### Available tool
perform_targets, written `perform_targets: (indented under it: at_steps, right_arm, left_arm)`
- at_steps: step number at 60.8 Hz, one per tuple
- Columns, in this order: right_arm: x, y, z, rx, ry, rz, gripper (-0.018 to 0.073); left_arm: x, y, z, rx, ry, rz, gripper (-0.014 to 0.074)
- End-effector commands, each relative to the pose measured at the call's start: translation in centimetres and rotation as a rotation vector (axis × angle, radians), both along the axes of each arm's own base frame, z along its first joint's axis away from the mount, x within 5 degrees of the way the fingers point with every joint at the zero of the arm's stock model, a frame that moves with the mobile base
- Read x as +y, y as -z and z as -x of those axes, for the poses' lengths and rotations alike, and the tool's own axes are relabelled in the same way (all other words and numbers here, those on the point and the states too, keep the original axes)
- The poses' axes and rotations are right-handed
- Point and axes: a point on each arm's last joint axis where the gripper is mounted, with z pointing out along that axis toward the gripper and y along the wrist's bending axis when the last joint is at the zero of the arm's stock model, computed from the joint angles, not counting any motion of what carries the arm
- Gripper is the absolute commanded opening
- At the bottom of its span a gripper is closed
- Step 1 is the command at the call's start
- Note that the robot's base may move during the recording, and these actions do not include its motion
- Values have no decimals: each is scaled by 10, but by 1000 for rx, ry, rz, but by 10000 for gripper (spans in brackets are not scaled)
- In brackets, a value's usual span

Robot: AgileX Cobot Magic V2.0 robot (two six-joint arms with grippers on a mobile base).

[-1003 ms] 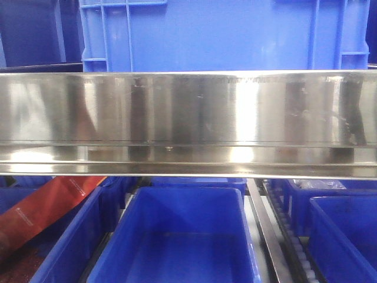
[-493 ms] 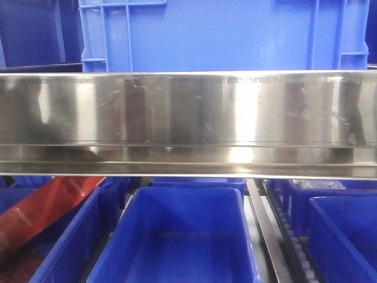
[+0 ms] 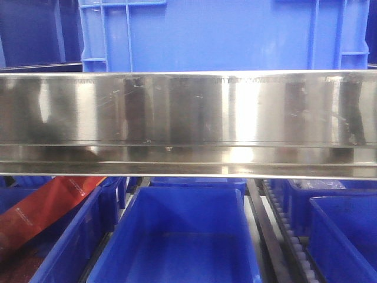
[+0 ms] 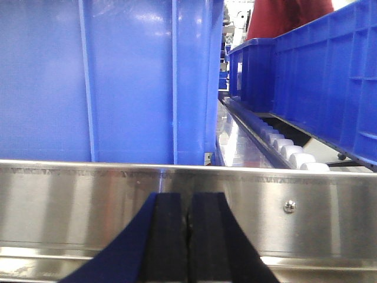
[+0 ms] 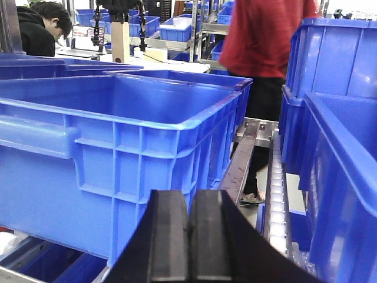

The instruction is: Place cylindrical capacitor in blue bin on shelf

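The shelf's broad shiny steel front rail [image 3: 188, 109] runs across the front view, with a large blue bin [image 3: 224, 35] on the level above and an empty blue bin [image 3: 182, 236] on the level below. The capacitor is out of view. My left gripper [image 4: 188, 203] is shut with nothing between its pads, facing the shelf rail [image 4: 294, 200] below a blue bin [image 4: 112, 82]. My right gripper [image 5: 189, 203] is also shut and empty, held beside a big open blue bin [image 5: 118, 135]. Neither gripper shows in the front view.
More blue bins [image 3: 341, 236] flank the lower one; the left bin holds a red packet [image 3: 47, 206]. White roller tracks [image 4: 288, 153] [image 5: 277, 194] run between bins. A person in a red top [image 5: 265, 35] stands behind the shelf, and another person [image 5: 41, 29] sits at far left.
The front view has shifted very slightly; reflections on the steel rail have changed a little. Nothing else visibly moved.
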Motion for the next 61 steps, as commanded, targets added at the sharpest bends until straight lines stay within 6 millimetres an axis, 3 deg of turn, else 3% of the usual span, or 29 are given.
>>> perform_targets:
  at_steps: [1, 35, 46, 61]
  right_arm:
    - [-1, -2, 1, -28, 9, 4, -162]
    - [-4, 3, 0, -17, 61, 29, -162]
    - [-14, 25, 2, -41, 198, -25, -162]
    - [-20, 77, 11, -33, 307, -53, -162]
  left_arm:
    - [0, -3, 1, -26, -2, 3, -48]
    - [0, -3, 1, -26, -2, 3, -48]
    - [0, -3, 1, -26, -2, 3, -48]
    - [0, -3, 1, -26, -2, 3, -48]
